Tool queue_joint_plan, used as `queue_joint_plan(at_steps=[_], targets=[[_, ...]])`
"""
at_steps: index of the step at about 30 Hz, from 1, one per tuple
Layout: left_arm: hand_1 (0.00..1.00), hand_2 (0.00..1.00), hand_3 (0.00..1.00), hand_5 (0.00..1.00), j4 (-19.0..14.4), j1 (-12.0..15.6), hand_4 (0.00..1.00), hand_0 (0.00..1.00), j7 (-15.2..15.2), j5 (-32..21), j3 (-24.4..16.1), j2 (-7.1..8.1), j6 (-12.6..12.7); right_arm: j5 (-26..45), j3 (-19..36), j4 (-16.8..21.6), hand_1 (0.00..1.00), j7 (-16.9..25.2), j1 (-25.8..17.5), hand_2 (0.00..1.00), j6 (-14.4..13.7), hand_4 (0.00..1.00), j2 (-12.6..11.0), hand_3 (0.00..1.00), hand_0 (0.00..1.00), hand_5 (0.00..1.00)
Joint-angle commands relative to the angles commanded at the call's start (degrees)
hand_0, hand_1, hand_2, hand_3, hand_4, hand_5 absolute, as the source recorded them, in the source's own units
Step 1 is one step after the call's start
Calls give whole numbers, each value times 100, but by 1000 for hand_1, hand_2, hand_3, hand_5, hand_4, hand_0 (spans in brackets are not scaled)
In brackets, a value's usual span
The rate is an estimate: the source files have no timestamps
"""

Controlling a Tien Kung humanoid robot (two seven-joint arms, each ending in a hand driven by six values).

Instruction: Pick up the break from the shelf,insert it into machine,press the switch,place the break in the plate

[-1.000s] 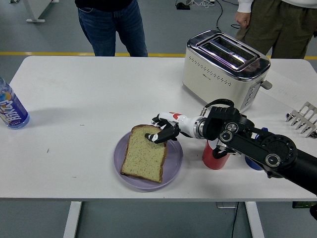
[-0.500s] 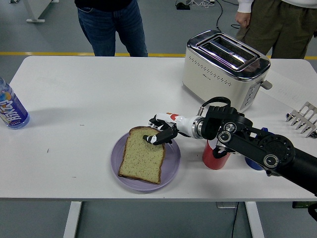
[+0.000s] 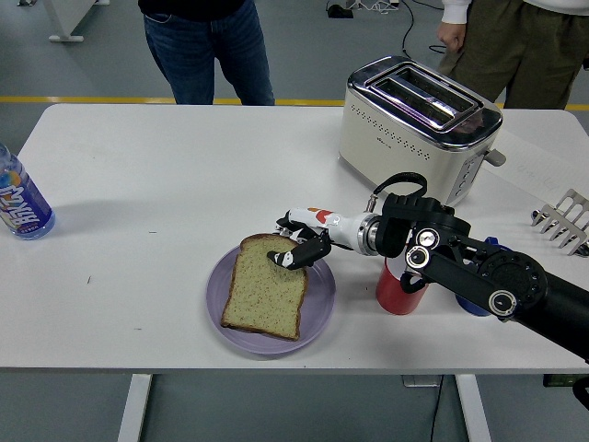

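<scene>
One slice of bread (image 3: 265,291) lies flat on the purple plate (image 3: 317,313) near the table's (image 3: 166,184) front edge. The right hand (image 3: 299,247) rests at the slice's far right corner, fingers curled down onto it; whether they grip or only touch it I cannot tell. A red cup (image 3: 398,289) stands just right of the plate. Farther back sits the toaster (image 3: 419,124), a rack (image 3: 563,221) to its right, a bottle (image 3: 20,203) far left. Two people stand beyond the table.
</scene>
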Motion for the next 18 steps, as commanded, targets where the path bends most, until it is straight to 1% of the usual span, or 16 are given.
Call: queue_joint_plan(at_steps=[1,2,7,8,13,14,18], targets=[[491,469,540,805,0,-2,334,633,-1,-5,5,1,0,-46,0,-5,433,34,1,557,9,583,-2,563,345,135],[490,469,540,806,0,-3,333,633,-2,-8,8,2,0,-70,0,-8,509,53,1,590,11,601,-3,588,462,143],[490,469,540,806,0,-6,333,633,-5,-22,19,4,3,-170,2,-19,509,128,0,590,10,601,-11,588,462,143],[491,469,540,806,0,-6,333,633,-5,-22,20,4,3,-195,2,-21,588,142,2,630,5,625,-12,636,559,156],[491,469,540,806,0,-2,333,633,-5,-22,16,2,6,-344,18,-26,588,244,0,630,-78,625,-9,636,559,156],[490,469,540,805,0,-2,333,633,-5,-21,14,2,6,-359,20,-26,671,251,0,675,-86,644,-9,698,672,162],[490,469,540,805,0,8,333,633,-2,-7,6,1,4,-465,16,-31,671,266,-9,675,-98,644,-10,698,672,162]])
